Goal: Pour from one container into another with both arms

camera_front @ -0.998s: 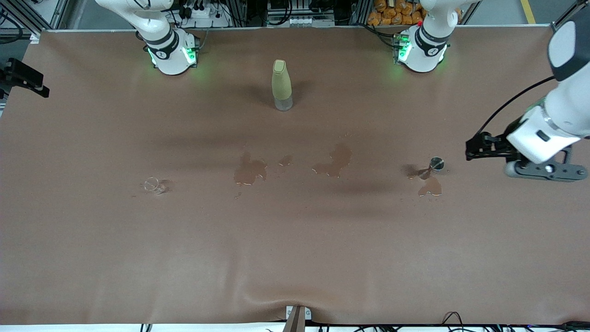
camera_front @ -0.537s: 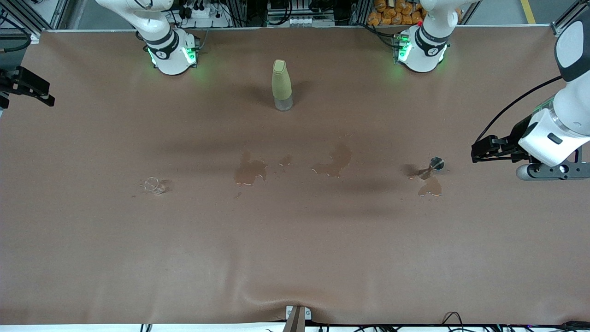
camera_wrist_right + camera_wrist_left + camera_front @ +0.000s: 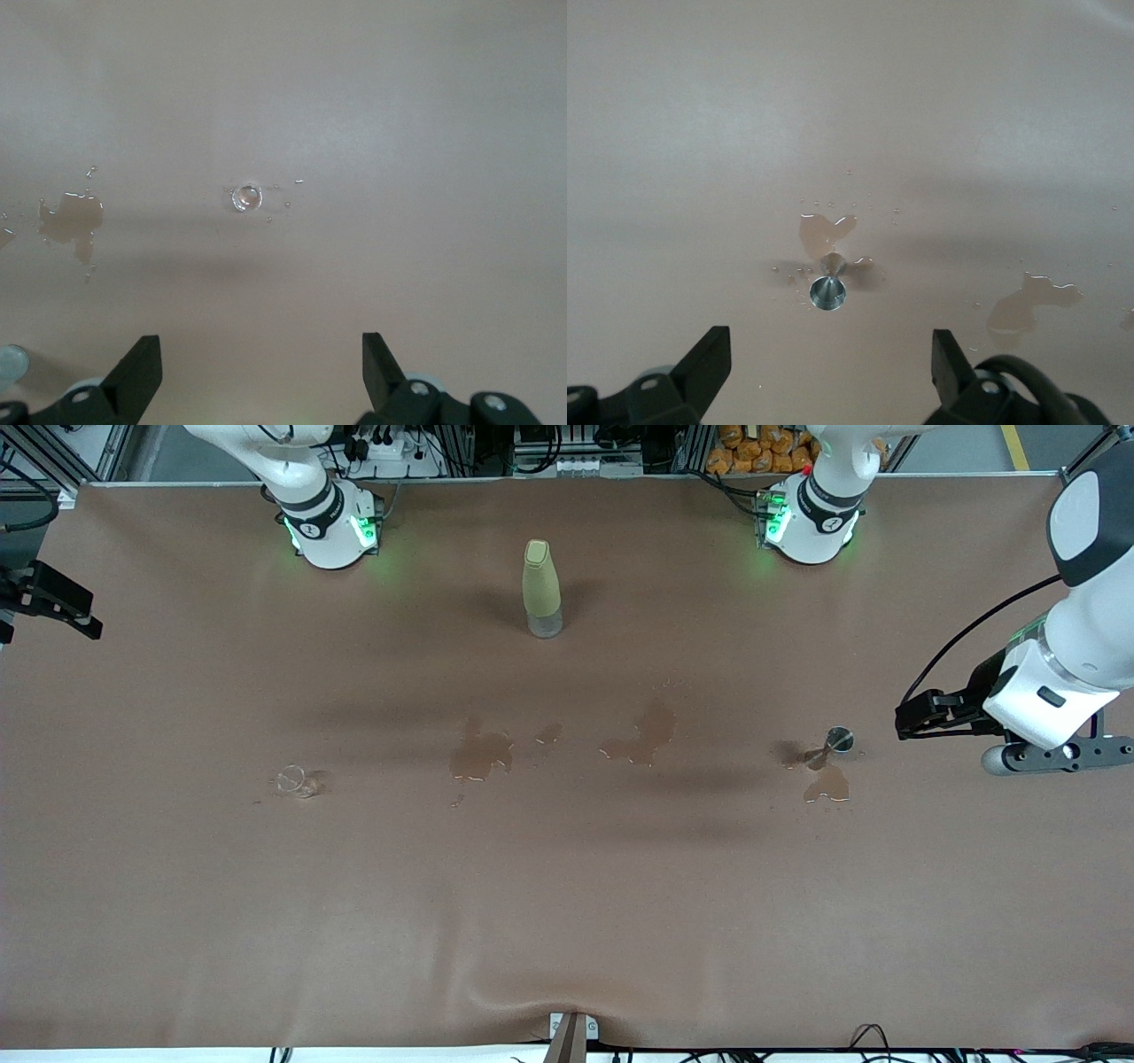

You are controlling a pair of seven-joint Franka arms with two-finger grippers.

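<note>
Brown table cover with wet puddles, left gripper and right gripper both spread wide, empty

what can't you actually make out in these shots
- Right gripper: front view, mostly cut off by the picture's edge; its arm is out of frame.
- Small clear glass: front view, too small and transparent to tell if it holds liquid.
- Metal jigger: front view, too small to see inside.
- Olive bottle: capped and opaque, contents hidden.
- Left gripper: left wrist view, only fingertips show.
</note>
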